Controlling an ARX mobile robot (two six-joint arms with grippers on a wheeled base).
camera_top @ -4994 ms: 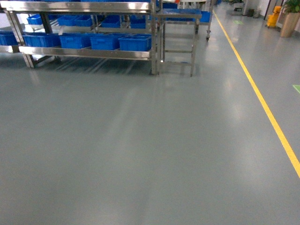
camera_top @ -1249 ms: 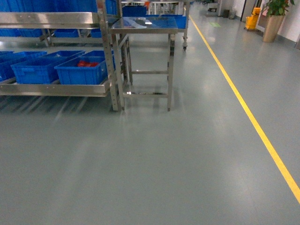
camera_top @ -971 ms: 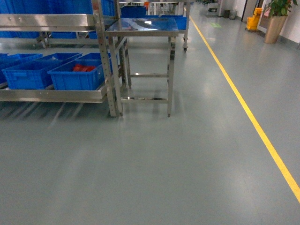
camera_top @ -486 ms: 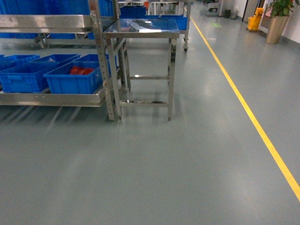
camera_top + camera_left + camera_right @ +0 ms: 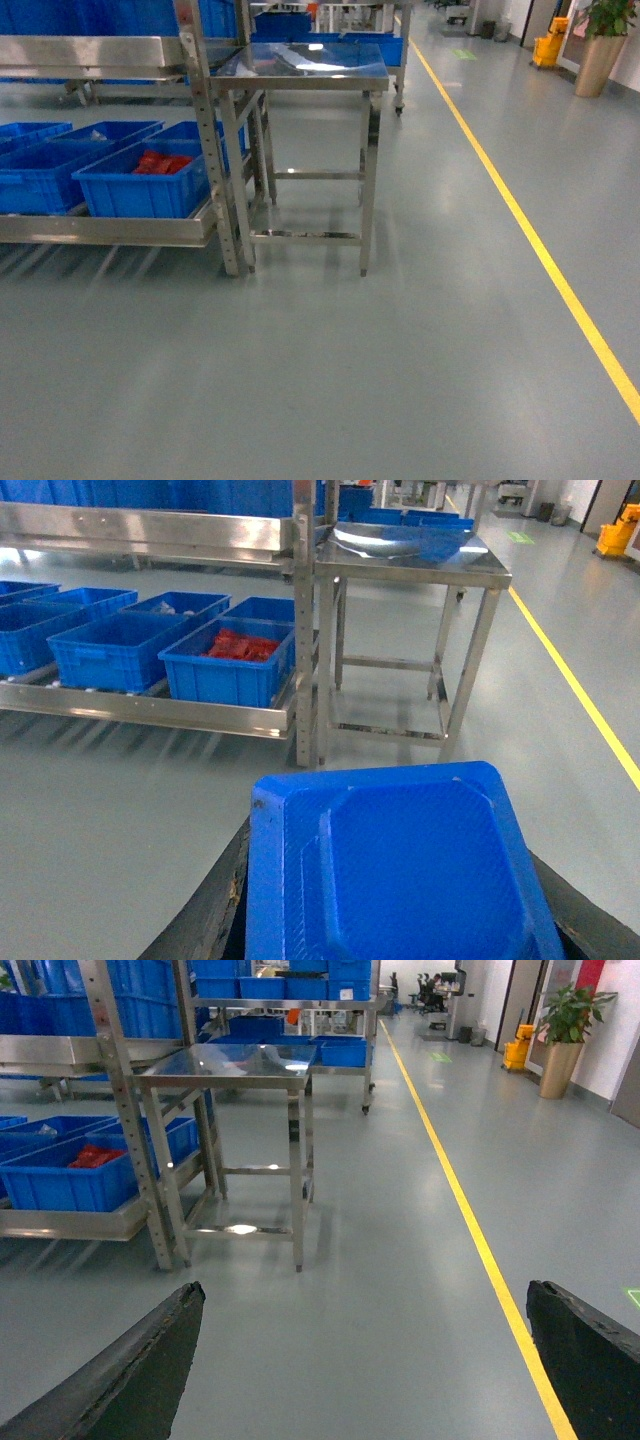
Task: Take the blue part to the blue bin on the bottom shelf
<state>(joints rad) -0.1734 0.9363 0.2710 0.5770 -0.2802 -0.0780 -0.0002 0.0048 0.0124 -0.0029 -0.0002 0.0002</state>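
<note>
Head view: the bottom shelf [image 5: 110,229] runs along the left, its steel rail carrying a row of blue crates. The nearest crate [image 5: 140,185] shows red bags, so it is judged not to be the target. The blue bin [image 5: 40,178] sits just beside it to the left, open top facing up, which suits a drop from above. A steel desk [image 5: 300,70] stands against the rack's end upright. A yellow line [image 5: 530,235] crosses the grey floor on the right. Neither arm appears here, and the robot stands well apart from the shelf, so the step in hand is judged to be the approach. Left wrist view: the blue part [image 5: 400,870], a shallow moulded tray, fills the lower frame and rests between the dark jaws of the left gripper [image 5: 390,920], which grasp it at its sides. It is carried flat and low, probably to keep it steady during travel. The bin [image 5: 115,650] lies ahead to the left, just left of the red-bag crate [image 5: 235,660]. Right wrist view: the right gripper [image 5: 370,1360] has its two dark jaws spread wide at the lower corners, released, with only bare floor between them; the desk [image 5: 225,1065] and shelf [image 5: 70,1222] lie ahead to the left.
</note>
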